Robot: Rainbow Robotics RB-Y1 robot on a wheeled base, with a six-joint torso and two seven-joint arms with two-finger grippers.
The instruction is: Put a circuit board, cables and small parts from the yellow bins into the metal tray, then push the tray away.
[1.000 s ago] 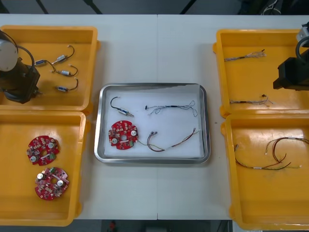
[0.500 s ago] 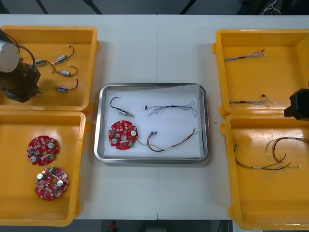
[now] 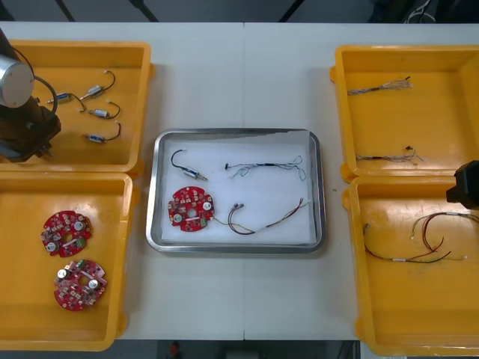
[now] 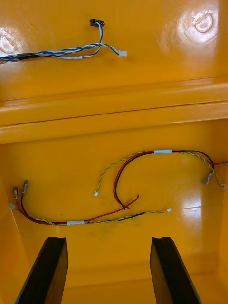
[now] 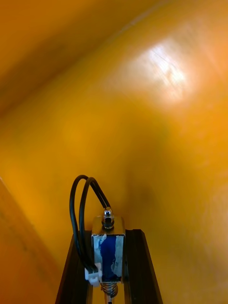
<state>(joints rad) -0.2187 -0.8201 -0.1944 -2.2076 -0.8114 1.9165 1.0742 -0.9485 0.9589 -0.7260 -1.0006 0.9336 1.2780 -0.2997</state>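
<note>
Our left claw [image 5: 108, 236] is clamped on a small metal part [image 5: 108, 251] with a looped black cable [image 5: 80, 228] over the yellow bin [image 3: 75, 46] left of the metal tray [image 3: 236, 247], so we'd lift clear of the bin wall before swinging over, and the right claw [image 4: 108, 243] hangs wide open right of the tray.
</note>
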